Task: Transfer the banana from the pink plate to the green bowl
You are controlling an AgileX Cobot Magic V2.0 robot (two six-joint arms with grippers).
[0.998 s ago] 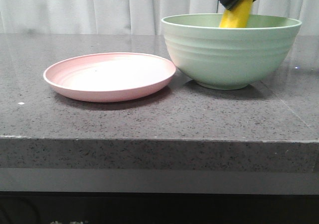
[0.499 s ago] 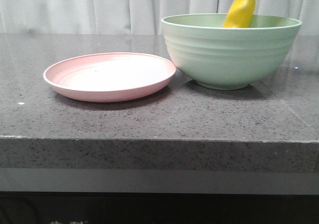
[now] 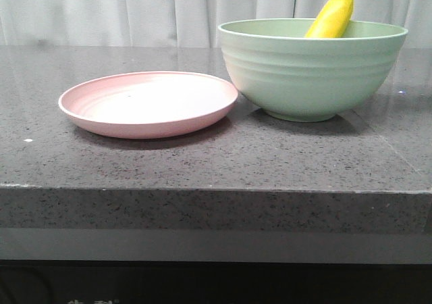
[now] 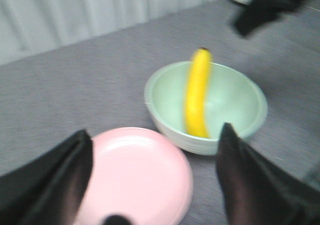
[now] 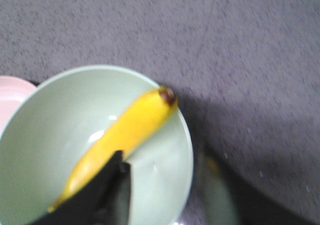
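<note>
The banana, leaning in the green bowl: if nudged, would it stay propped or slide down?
The banana leans steeply, its dark tip poking over the green bowl's rim, so a nudge would probably send it sliding. Its skin and the bowl's inside look smooth, giving little grip. It looks stiff, so it would likely shift whole rather than bend.

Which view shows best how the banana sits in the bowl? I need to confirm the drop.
The left wrist view: the whole banana lies across the green bowl, its tip on the rim. The front view shows only the banana's top end above the rim. The right wrist view is close, and shows the lower end too.
</note>
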